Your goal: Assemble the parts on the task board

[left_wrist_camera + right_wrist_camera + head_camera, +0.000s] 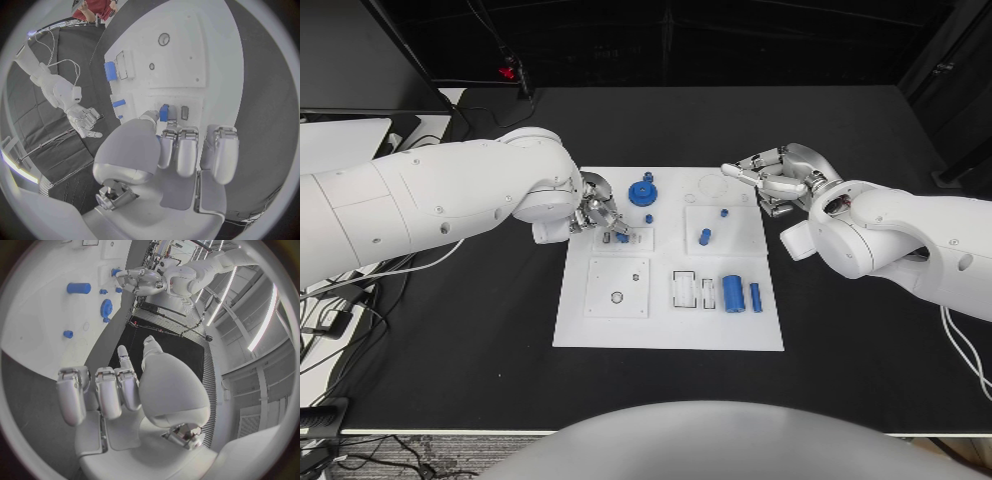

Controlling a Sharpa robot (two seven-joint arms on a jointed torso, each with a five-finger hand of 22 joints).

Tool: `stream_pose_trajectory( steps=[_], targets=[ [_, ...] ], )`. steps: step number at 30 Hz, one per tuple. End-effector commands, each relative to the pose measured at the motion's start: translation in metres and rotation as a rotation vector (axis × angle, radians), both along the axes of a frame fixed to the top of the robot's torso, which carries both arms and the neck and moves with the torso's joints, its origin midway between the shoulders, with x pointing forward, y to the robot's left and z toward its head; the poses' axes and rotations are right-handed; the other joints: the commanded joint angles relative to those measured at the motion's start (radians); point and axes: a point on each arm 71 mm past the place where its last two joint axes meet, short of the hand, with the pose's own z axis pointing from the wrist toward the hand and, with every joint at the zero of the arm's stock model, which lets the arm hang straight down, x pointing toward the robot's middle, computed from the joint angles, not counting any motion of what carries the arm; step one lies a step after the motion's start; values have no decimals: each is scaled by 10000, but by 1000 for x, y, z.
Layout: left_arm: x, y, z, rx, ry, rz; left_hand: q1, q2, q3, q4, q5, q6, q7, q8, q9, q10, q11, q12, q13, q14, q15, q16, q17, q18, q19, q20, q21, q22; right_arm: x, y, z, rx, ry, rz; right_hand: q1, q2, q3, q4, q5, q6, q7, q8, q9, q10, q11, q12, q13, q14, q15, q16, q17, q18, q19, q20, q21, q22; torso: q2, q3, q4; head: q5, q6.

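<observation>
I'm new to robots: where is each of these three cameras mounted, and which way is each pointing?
Head view: on the robot's head, looking down at the task board; both white arms show, left hand and right hand.
Left wrist view: behind the left hand, facing the board's blue parts; the right hand shows beyond.
Right wrist view: behind the right hand, facing across the board.
Shared: the head and right wrist views both show the blue gear.

I see the black tabletop (473, 390), white cables (343, 290) hanging off its left edge, a small red object (511, 71) beyond its far edge.
</observation>
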Motion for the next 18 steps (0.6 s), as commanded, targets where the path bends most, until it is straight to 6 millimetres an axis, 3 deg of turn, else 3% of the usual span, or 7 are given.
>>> stream_pose_trajectory(
  steps=[1,6,10,18],
  targets=[
    [-2,1,-4,301,280,-106,-204,11,-108,14,-324,2,62,-81,-18,1083,-5,-3,2625,1031,-46,8,2635,-62,1025,-22,32,2634,0,1,1,66,3,82,-5,91,-59,-15,3,-48,-55,63,15,1041,-6,25,2632,1056,4,24,2635,-73,1074,5,34,2635,-4,-4,1,-1,1],
    [-2,2,-4,309,272,-71,-593,33,-301,19,-932,-2,92,-204,-31,1083,23,-3,2625,1031,-24,8,2635,-62,1025,-3,32,2634,0,1,1,67,8,87,-5,91,-59,-15,3,-48,-55,63,15,1041,-6,25,2632,1056,4,24,2635,-73,1074,5,34,2635,2,1,9,-10,1],
    [-2,2,-4,295,239,-23,-883,44,-513,14,-1636,14,106,-276,-25,1083,36,-3,2625,1031,-9,8,2635,-62,1025,14,32,2634,0,1,1,66,11,86,-7,94,-62,-15,3,-49,-56,65,15,1041,-7,25,2632,1056,4,24,2635,-73,1074,5,34,2635,-3,-1,2,1,1],
    [-1,2,-4,260,184,28,-1148,4,-832,14,-2214,-48,149,-344,7,1083,73,-3,2625,1031,21,8,2635,-62,1025,38,32,2634,0,1,1,59,26,74,-13,101,-71,-16,2,-50,-57,70,16,1041,-8,25,2632,1056,3,24,2635,-73,1074,4,34,2635,2,-4,2,-4,1]
  ],
)
